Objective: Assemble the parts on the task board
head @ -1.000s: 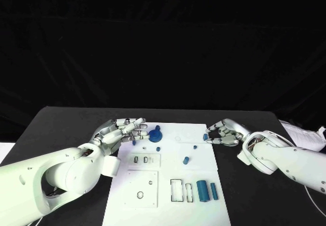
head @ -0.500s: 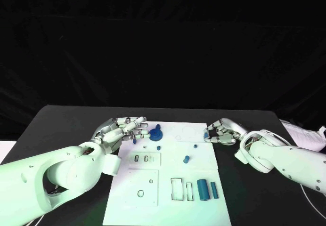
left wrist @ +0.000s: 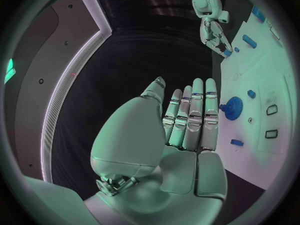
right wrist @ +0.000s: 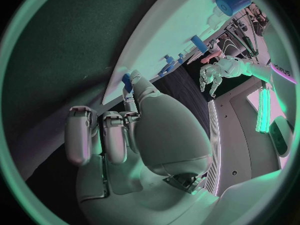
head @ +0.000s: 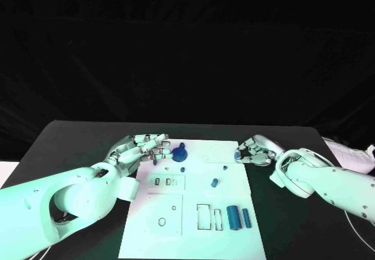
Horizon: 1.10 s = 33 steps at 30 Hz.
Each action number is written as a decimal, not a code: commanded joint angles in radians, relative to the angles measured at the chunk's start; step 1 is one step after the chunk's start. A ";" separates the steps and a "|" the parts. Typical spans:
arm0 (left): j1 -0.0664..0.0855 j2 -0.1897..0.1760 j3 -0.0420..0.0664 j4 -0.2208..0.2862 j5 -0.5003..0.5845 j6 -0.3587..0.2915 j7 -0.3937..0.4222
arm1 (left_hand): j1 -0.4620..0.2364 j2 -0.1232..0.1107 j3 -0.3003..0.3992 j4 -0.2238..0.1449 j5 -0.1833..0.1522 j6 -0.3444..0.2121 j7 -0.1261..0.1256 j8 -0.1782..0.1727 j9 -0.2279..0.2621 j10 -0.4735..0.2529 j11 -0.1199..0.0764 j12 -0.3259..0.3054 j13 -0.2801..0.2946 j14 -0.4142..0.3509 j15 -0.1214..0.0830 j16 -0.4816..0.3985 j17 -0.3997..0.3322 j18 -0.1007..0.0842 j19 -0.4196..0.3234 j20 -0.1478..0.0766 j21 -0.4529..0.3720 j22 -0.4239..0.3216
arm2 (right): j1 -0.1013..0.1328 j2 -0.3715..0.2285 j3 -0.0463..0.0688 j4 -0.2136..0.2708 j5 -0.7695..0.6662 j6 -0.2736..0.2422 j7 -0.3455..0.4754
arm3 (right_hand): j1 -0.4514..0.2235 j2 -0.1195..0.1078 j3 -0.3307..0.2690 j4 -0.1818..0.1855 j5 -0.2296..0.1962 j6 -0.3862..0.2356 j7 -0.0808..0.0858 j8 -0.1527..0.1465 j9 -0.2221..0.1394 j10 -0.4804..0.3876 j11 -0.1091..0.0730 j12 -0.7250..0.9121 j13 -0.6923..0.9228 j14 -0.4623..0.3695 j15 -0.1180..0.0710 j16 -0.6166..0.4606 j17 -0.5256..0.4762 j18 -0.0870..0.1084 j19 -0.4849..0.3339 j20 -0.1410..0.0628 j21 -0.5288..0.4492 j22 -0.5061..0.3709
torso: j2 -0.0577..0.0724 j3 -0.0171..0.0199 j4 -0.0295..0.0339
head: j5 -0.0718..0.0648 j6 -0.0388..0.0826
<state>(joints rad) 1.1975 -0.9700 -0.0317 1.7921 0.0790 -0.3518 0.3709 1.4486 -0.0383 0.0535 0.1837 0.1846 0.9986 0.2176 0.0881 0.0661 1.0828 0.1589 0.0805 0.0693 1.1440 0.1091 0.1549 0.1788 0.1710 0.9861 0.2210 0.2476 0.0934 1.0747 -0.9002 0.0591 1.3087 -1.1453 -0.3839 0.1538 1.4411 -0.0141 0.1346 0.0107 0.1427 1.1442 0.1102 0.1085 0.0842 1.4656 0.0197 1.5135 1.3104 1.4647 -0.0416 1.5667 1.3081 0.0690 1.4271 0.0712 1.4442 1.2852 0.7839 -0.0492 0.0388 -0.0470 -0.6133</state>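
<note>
Blue part (head: 237, 156) pinched in the right hand (head: 254, 152) at the white task board's (head: 191, 214) far right edge; left hand (head: 143, 151) fingers straight, together, holding nothing.

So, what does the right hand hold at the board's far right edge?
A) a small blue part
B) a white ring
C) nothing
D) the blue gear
A: in the head view the right hand pinches a small blue part at the task board's far right edge, while the blue gear stands apart on the board.
</note>
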 commanded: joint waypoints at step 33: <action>0.000 -0.003 0.001 -0.032 0.002 0.015 0.011 | 0.000 0.011 0.004 -0.006 -0.007 0.004 0.001 -0.005 -0.001 0.004 0.003 -0.007 -0.001 0.007 0.002 -0.005 0.002 0.012 0.006 0.000 -0.008 -0.002 | 0.036 0.161 -0.006 0.268 -0.243 0.021 -0.295 | -0.086 0.044 0.032 0.034 0.069 0.043 -0.033 0.000 0.017 0.090 -0.020 0.018 0.237 0.106 -0.021 0.004 0.263 -0.013 0.010 -0.024 0.012 0.017 | -0.018 -0.0205 0.0227 | 0.020 -0.026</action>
<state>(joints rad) 1.1975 -0.9739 -0.0318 1.7601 0.0790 -0.3520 0.3707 1.4486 -0.0383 0.0567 0.1805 0.1809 0.9986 0.2176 0.0882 0.0661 1.0827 0.1589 0.0767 0.0693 1.1440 0.1091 0.1550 0.1796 0.1709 0.9861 0.2211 0.2438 0.0926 1.1131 -0.7406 0.0537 1.5748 -1.3083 -0.3982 -0.0789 1.3548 0.0210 0.1423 0.0198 0.2090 1.1447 0.1102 0.1019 0.0836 1.4651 0.0056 1.5325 1.3077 1.4648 -0.0556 1.5667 1.3077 0.0690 1.4376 0.0536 1.4560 1.3026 0.7682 -0.0660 0.0564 -0.0297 -0.6355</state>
